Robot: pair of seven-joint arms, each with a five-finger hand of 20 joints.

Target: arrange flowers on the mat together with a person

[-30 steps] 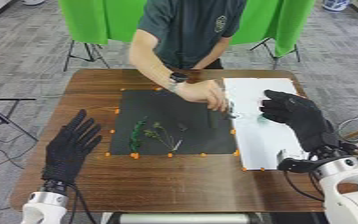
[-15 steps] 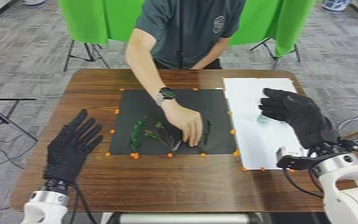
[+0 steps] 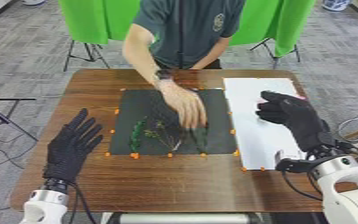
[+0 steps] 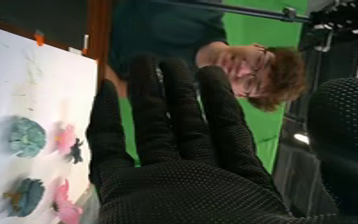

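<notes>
On the black mat (image 3: 144,100), set in the middle of the table (image 3: 91,187), three sprigs lie near the near edge. A leafy sprig (image 3: 137,135) is by the left edge; just beside it is a thin one (image 3: 169,141) with a pale stem, and a long dark one (image 3: 205,137) lies towards the right edge. Over that right part of the mat is a person's hand (image 3: 184,102), palm down, fingers pointing to the near edge; whether they touch the long sprig I cannot tell. Orange bits (image 3: 135,156) dot the mat's edges.

To the right of the mat lies a white sheet (image 3: 251,130). The robot's right hand (image 3: 289,112) hangs above its right edge, with the fingers (image 4: 144,115) held out straight, thumb apart, gripping nothing. The right wrist view has flowers on the sheet: two blue-green ones (image 4: 28,137), two pink ones (image 4: 66,139) nearer the sheet's far edge, and a small dark one (image 4: 76,151) beside a pink one. By the table's left edge is the left hand (image 3: 66,150), fingers open and spread, holding nothing
</notes>
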